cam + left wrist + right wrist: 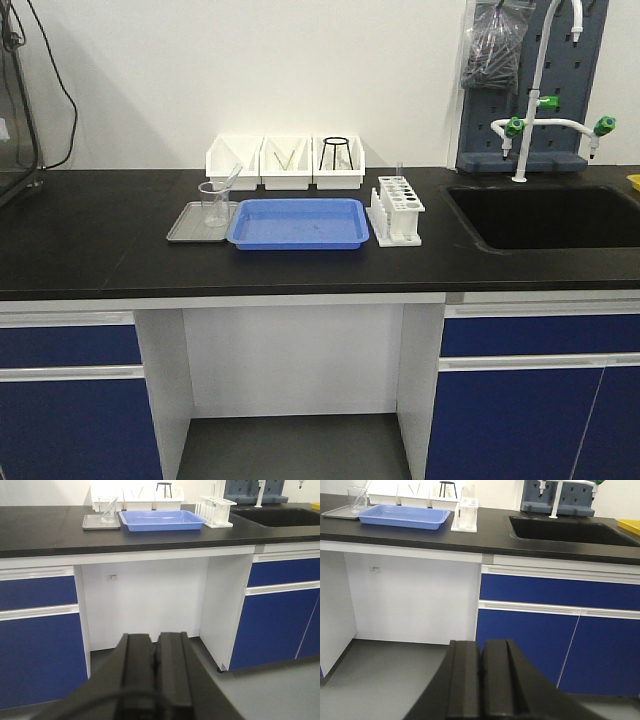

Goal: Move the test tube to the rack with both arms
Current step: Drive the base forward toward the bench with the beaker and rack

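Note:
A clear test tube (229, 184) leans in a glass beaker (213, 203) at the left of the black counter. The white rack (397, 210) stands right of the blue tray (298, 222); a second tube (399, 171) stands upright in it. The rack also shows in the left wrist view (215, 512) and the right wrist view (465, 515). My left gripper (156, 637) is shut and empty, low in front of the counter, facing the knee space. My right gripper (481, 645) is shut and empty, low in front of the blue cabinets. Neither arm shows in the front view.
The beaker stands on a grey metal tray (190, 224). Three white open-front bins (286, 163) line the back wall. A black sink (545, 215) with a white faucet (530, 100) lies to the right. Blue cabinet doors (555, 630) flank the white knee space (145, 600).

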Robot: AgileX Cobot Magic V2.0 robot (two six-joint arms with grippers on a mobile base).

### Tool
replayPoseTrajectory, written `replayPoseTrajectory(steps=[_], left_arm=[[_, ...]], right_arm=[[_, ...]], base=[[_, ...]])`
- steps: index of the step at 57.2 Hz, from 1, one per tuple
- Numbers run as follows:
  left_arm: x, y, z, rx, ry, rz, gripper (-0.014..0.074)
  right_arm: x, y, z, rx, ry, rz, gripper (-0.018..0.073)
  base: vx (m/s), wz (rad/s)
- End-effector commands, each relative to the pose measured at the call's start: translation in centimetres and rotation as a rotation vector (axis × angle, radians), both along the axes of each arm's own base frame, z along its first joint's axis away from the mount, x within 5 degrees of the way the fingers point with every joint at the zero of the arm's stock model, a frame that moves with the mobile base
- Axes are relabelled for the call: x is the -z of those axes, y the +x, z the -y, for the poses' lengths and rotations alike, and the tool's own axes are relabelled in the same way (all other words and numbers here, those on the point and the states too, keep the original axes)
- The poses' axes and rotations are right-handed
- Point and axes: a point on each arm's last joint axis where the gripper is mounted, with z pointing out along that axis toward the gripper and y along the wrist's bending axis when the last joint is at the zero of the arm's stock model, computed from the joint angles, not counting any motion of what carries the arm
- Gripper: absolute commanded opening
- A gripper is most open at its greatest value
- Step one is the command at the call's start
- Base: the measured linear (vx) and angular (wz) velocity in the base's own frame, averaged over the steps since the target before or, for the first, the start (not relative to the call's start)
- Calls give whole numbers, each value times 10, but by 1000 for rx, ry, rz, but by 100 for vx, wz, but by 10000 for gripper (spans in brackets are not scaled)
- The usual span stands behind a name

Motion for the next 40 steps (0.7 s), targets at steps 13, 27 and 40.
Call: replayPoseTrajectory(steps=[13, 27, 40], left_arm=[[-17, -1, 0, -2, -26, 108, -7], [-17, -1, 0, -2, -26, 108, -7], [-17, -1, 0, -2, -26, 108, -7]], right_arm=[[-1, 1, 0, 0, -6, 71, -11], [-2, 1, 0, 0, -6, 72, -11], [-2, 1, 0, 0, -6, 72, -11]], base=[[0, 0], [0, 0], [0, 0]])
